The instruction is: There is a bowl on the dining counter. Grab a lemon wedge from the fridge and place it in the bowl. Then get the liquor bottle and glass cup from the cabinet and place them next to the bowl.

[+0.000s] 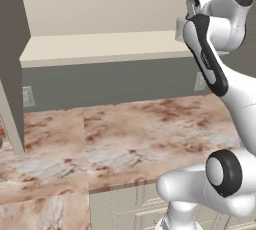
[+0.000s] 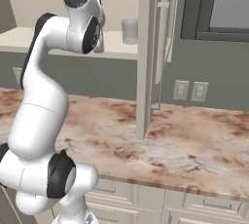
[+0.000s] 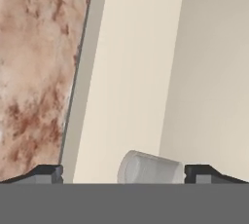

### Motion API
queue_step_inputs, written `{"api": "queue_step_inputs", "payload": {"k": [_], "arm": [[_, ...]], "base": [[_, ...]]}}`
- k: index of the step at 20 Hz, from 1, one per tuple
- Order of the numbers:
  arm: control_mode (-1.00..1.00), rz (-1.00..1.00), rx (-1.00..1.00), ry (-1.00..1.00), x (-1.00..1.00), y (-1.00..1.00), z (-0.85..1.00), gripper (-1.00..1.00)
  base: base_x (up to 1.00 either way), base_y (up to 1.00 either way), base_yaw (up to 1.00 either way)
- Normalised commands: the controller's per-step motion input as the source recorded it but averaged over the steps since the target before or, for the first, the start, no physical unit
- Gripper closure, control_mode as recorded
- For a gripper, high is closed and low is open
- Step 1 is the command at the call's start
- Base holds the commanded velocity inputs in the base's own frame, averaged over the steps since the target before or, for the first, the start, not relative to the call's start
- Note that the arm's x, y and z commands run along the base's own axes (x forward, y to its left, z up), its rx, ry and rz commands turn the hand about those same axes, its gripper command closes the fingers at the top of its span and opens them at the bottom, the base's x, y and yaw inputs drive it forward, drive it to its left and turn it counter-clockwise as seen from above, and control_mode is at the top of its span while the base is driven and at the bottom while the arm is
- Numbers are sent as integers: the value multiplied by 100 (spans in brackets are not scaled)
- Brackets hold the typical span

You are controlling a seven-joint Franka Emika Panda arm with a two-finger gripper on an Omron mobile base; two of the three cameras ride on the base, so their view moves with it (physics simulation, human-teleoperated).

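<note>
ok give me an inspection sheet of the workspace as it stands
surface: veined stone wall counter below the open cabinet; nothing seen resting on it
job's things: glass cup upright on the cabinet shelf, near its right end; in the hand view it sits between the fingertips
clutter: nothing seen
end effector: end effector open, raised to shelf level and lined up on the cup, with no contact visible
cables: nothing seen
surroundings: cabinet door swung open, wall outlets on the grey backsplash, cream drawers under the counter
</note>
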Motion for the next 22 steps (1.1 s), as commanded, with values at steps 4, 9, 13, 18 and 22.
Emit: {"api": "queue_step_inputs", "payload": {"k": [4, 9, 13, 18, 22], "arm": [[-100, -1, 0, 0, 25, -5, 0, -100], [-100, 0, 0, 0, 26, -6, 0, -100], [-100, 0, 0, 0, 23, -15, 0, -100], [-100, 0, 0, 0, 29, -19, 0, -100], [-100, 0, 0, 0, 33, -19, 0, -100]], "base": [[0, 0, 0], [0, 0, 0], [0, 0, 0], [0, 0, 0], [0, 0, 0]]}}
